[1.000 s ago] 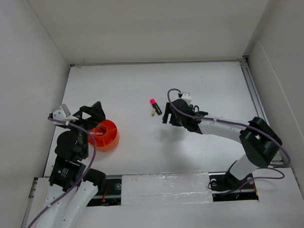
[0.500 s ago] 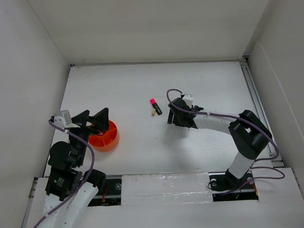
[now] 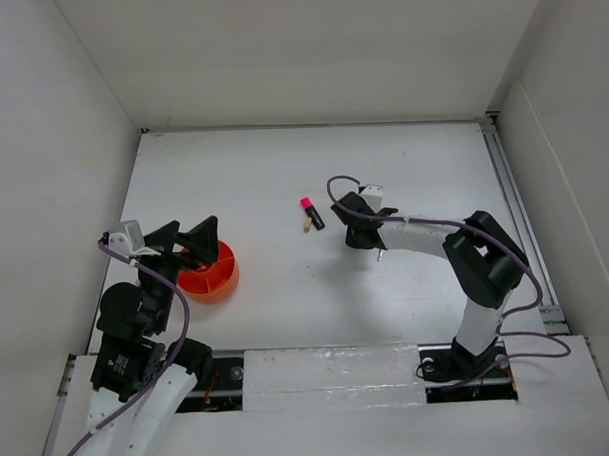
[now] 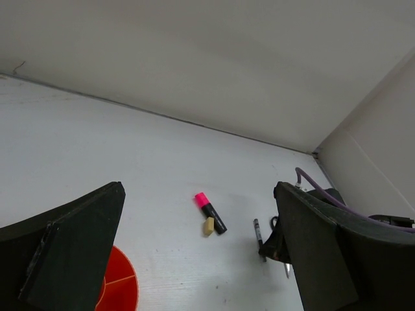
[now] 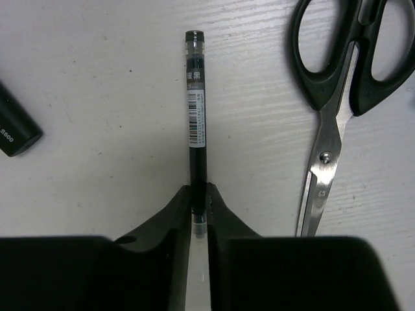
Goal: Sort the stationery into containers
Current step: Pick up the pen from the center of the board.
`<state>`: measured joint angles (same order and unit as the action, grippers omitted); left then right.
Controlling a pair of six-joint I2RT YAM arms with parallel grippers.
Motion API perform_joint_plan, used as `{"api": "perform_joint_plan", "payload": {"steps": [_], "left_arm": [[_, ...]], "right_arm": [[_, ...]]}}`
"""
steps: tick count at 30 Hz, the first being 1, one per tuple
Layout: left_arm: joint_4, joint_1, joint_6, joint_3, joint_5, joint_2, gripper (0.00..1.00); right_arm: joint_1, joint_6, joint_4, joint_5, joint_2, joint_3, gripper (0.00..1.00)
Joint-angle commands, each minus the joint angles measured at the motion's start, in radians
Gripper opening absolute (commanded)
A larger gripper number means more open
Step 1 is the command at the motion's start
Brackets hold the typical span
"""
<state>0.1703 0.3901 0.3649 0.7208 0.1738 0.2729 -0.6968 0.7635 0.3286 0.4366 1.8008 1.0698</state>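
I find the right gripper [image 5: 200, 204] pinched narrow on the dark pen [image 5: 196, 123], which lies flat on the table [image 3: 282, 169]. Black-handled scissors [image 5: 337, 78] lie apart at the pen's 3 o'clock. The left gripper [image 3: 183, 240] hangs wide by the orange cup [image 3: 214, 281], at the table's 8 o'clock. The pink-capped highlighter [image 3: 311, 214] lies near centre, with the eraser [image 4: 208, 225] just beside it.

A white sticker [image 5: 196, 116] wrapped on the barrel of the dark pen [image 5: 195, 167] carries a barcode and lines of tiny print, too small to read. Left of the pen, at the picture's edge, the black highlighter [image 5: 14, 128] bears white characters that read "S600", possibly the end of a longer marking.
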Motion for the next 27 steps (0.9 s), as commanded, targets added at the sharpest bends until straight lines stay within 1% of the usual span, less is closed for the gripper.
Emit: {"api": "perform_joint_plan", "payload": {"steps": [1, 2, 3, 5, 7, 9, 10, 11, 12, 14, 15, 16, 19, 20, 23, 27], "left_arm": [[-0.028, -0.005, 0.005, 0.022, 0.015, 0.011, 1.0], [-0.028, -0.005, 0.005, 0.022, 0.015, 0.011, 1.0], [-0.028, -0.005, 0.005, 0.022, 0.015, 0.011, 1.0], [-0.028, -0.005, 0.005, 0.022, 0.0, 0.035, 1.0], [-0.018, -0.005, -0.021, 0.022, -0.061, 0.049, 1.0], [-0.044, -0.005, -0.035, 0.011, -0.138, 0.071, 1.0], [-0.045, -0.005, -0.035, 0.011, -0.222, 0.08, 1.0], [-0.045, -0.005, -0.044, 0.011, -0.256, 0.09, 1.0], [-0.054, -0.005, -0.044, 0.011, -0.282, 0.113, 1.0], [-0.054, -0.005, -0.044, 0.011, -0.341, 0.137, 1.0], [-0.054, -0.005, -0.044, 0.011, -0.355, 0.146, 1.0], [-0.054, -0.005, -0.044, 0.011, -0.367, 0.161, 1.0], [-0.054, -0.005, -0.044, 0.011, -0.376, 0.187, 1.0], [-0.054, -0.005, -0.044, 0.011, -0.376, 0.187, 1.0], [-0.054, -0.005, -0.044, 0.02, -0.376, 0.209, 1.0], [-0.034, -0.005, -0.044, 0.02, -0.366, 0.229, 1.0]], "right_arm": [[-0.021, -0.007, 0.044, -0.032, 0.063, 0.005, 0.12], [-0.021, -0.007, 0.044, -0.032, 0.081, 0.005, 0.04], [-0.021, -0.007, 0.032, -0.041, 0.081, 0.005, 0.0], [-0.021, -0.038, 0.009, -0.061, 0.092, -0.008, 0.0], [-0.041, -0.059, -0.069, -0.1, 0.069, -0.036, 0.0], [-0.072, -0.09, -0.129, -0.119, 0.022, -0.045, 0.0], [-0.091, -0.09, -0.167, -0.119, -0.001, -0.059, 0.0], [-0.136, -0.099, -0.192, -0.108, -0.027, -0.077, 0.0], [-0.16, -0.108, -0.221, -0.108, -0.088, -0.09, 0.0], [-0.231, -0.13, -0.31, -0.107, -0.153, -0.113, 0.0], [-0.257, -0.141, -0.348, -0.107, -0.185, -0.137, 0.0], [-0.282, -0.141, -0.421, -0.107, -0.245, -0.151, 0.0], [-0.358, -0.109, -0.563, -0.104, -0.337, -0.218, 0.0], [-0.368, -0.109, -0.659, -0.113, -0.351, -0.237, 0.0], [-0.388, -0.096, -0.796, -0.186, -0.373, -0.275, 0.0], [-0.415, -0.105, -0.835, -0.2, -0.351, -0.235, 0.0]]}}
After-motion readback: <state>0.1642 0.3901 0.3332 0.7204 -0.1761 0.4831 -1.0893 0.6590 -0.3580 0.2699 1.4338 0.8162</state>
